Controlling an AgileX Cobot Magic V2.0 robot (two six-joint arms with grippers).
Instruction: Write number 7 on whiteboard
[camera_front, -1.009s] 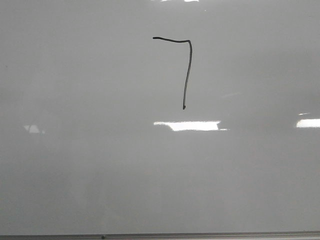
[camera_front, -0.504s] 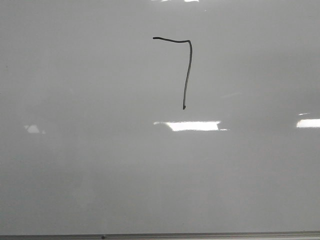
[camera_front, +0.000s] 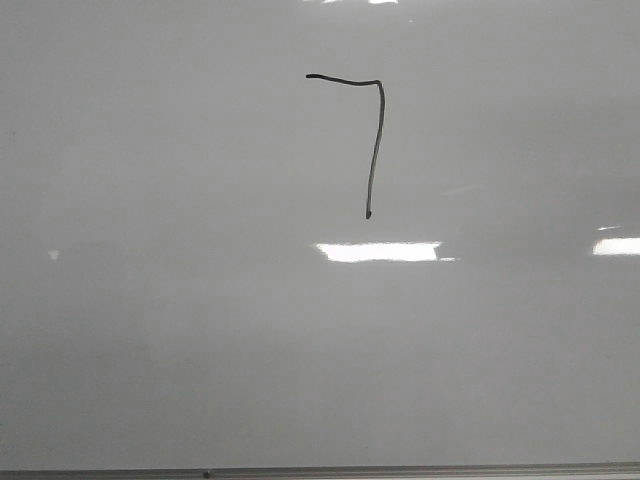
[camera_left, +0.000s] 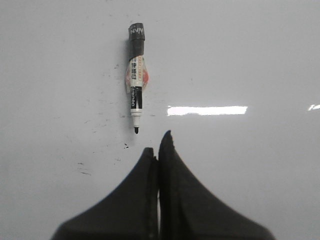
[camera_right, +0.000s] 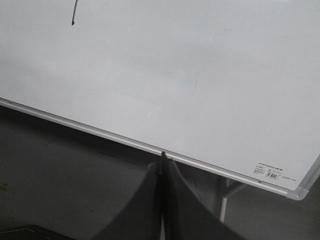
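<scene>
The number 7 (camera_front: 375, 140) is a thin black marker line on the whiteboard (camera_front: 200, 330), above the middle of the front view. Its lower end also shows in the right wrist view (camera_right: 74, 15). A black-capped marker (camera_left: 135, 80) lies flat on the board (camera_left: 250, 60), tip pointing toward my left gripper (camera_left: 158, 147). That gripper is shut and empty, a short gap from the marker's tip. My right gripper (camera_right: 162, 162) is shut and empty, over the board's metal edge strip (camera_right: 125, 141). Neither gripper shows in the front view.
Bright rectangular light reflections (camera_front: 380, 252) lie on the board below the 7. Small black ink specks (camera_left: 82, 167) mark the board near the left gripper. A dark floor (camera_right: 60, 180) lies beyond the board's edge. The board's corner (camera_right: 300, 192) shows there too.
The 7 and the board have not changed. A faint glare patch at the left of the board has shrunk to a small speck.
</scene>
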